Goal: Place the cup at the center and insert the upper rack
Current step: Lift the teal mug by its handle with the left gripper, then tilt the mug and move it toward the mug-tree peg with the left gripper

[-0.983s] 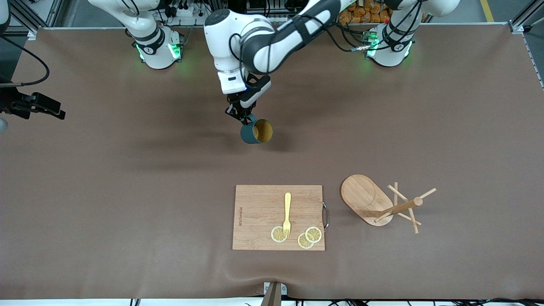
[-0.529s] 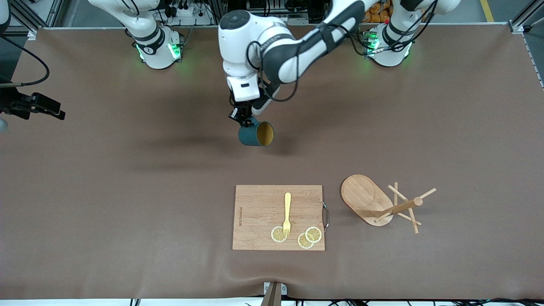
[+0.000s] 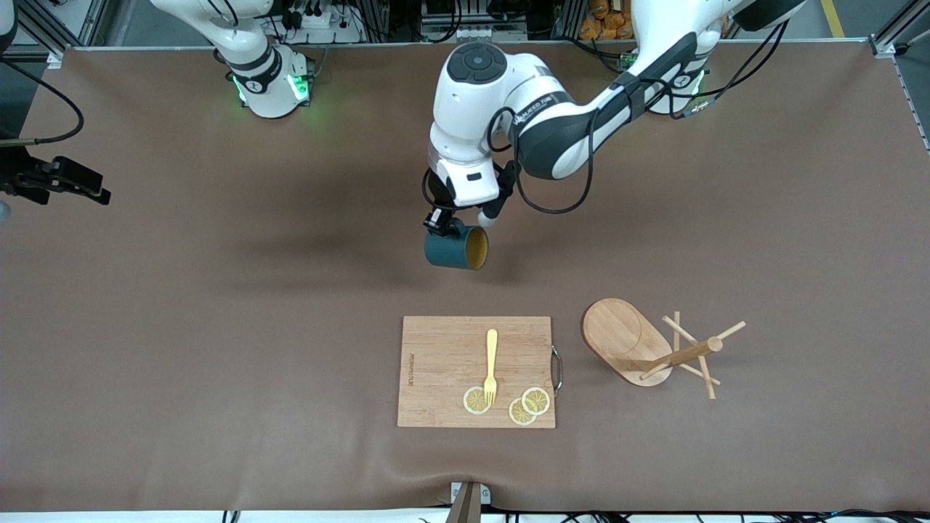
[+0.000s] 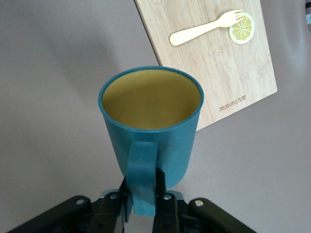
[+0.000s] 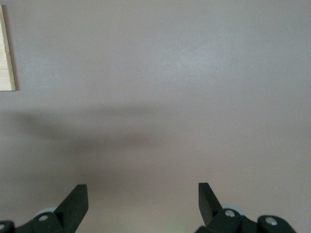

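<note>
The cup [image 3: 455,248], a dark teal mug with a yellowish inside, hangs tilted on its side in the air over the middle of the table. My left gripper [image 3: 440,222] is shut on its loop handle. In the left wrist view the cup [image 4: 150,121] fills the middle, its mouth facing up toward the camera, and the left gripper [image 4: 143,188] pinches the handle from both sides. The upper rack [image 3: 639,345], a light wooden mug tree, stands upright beside the cutting board, toward the left arm's end. My right gripper [image 5: 143,194] is open over bare table and shows at the left edge of the front view.
A wooden cutting board [image 3: 443,363] lies nearer the front camera than the cup, carrying a yellow fork [image 3: 491,363] and lemon slices [image 3: 529,404]. Its edge [image 5: 6,53] shows in the right wrist view. My right gripper hangs at the right arm's end of the table.
The left arm has carried the cup a little toward its own end of the table and toward the cutting board, and the wrist has turned. The grip on the handle has held.
</note>
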